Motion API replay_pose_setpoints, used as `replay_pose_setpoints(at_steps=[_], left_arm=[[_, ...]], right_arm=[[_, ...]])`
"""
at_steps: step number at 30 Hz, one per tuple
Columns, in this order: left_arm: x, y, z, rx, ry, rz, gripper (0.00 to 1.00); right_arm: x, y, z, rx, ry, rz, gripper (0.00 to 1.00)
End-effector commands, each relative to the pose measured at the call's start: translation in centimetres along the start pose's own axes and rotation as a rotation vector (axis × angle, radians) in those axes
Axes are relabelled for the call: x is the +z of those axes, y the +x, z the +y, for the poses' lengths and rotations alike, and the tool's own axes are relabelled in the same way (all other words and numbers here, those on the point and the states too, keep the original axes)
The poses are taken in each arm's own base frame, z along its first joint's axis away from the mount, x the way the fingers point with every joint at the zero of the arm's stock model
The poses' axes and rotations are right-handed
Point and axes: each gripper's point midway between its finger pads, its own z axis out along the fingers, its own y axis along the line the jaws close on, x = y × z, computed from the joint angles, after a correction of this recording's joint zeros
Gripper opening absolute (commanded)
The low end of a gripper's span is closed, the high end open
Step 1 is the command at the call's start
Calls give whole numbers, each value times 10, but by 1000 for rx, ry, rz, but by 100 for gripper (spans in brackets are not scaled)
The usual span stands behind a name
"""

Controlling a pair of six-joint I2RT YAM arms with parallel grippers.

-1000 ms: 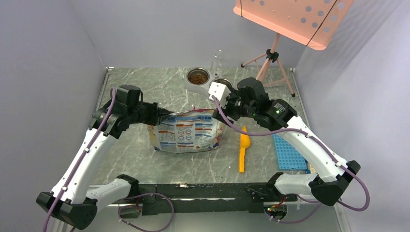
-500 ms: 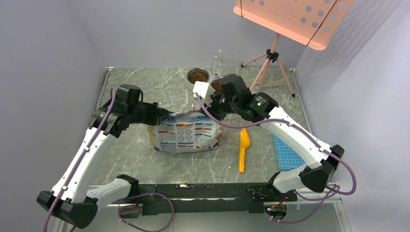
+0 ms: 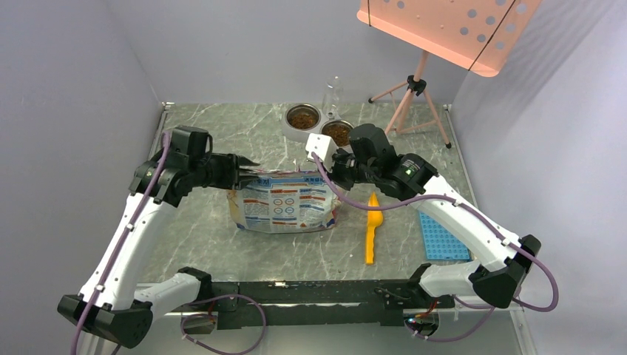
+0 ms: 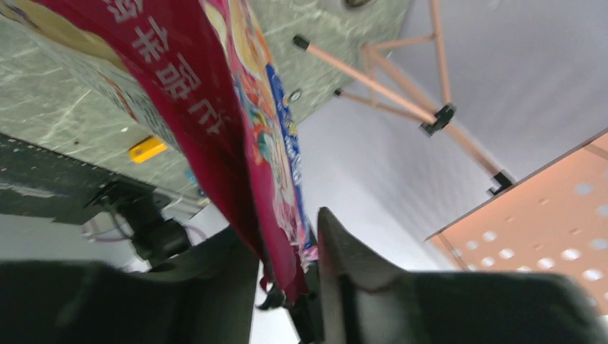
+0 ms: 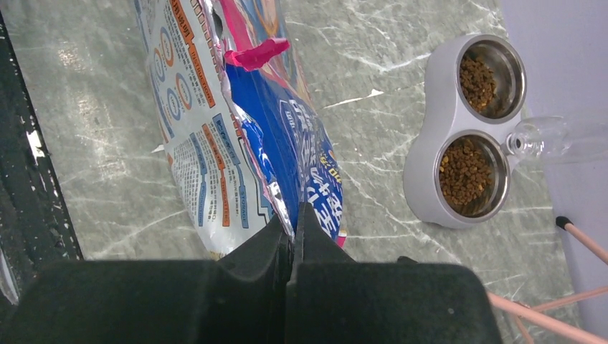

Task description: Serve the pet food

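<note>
1. The bag (image 3: 285, 203) is seen standing in the middle of the worktop (image 3: 200, 229).
2. Its right top edge is pinched by the clenched right gripper (image 5: 294, 215).
3. Its left top edge is straddled by the left gripper (image 3: 250, 167), whose jaws are parted.
4. The pet food (image 5: 464, 172) is held in both cups of the double bowl (image 5: 423, 165), far of the bag.

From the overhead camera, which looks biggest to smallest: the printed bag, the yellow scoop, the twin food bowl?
1. printed bag, clearly largest.
2. twin food bowl and yellow scoop look close: bowl wider, scoop longer but slim.
</note>
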Motion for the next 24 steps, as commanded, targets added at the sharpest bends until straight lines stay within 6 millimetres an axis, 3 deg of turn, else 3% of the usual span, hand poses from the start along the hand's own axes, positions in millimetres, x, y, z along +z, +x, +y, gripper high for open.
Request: replay_pose_setpoints(at_steps=[1,4,7,10,11,15,20,21,23,24], left_arm=[[-9,-19,-3,-3,34,-96,44],[-8,-23,-8,8,37,-111,47],[-5,-23,-10,10,43,-106,43],[-4,-24,-11,23,77,-107,2],[-6,-25,-13,16,91,-110,0],[-19,-30,-6,28,15,-160,0],[-15,-26,-10,3,64,-122,0],[-14,-25,-15,-1,108,-103,9],[-14,-25,-14,-30,151,-91,42],[-14,-27,-12,-30,143,-99,51]], right_arm=[[-31,-16,-22,-25,107,-21,0],[-29,-21,-17,-38,88,-39,0],[-26,-20,-12,-39,80,-33,0],[-23,-16,-10,-35,81,-20,0],[-22,-16,-9,-35,80,-20,0],[-21,-16,-8,-32,88,-26,0],[-15,-23,-5,-50,89,-31,0],[-13,-26,-3,-55,87,-35,0],[-8,-31,1,-62,78,-37,0],[-5,-34,4,-66,69,-40,0]])
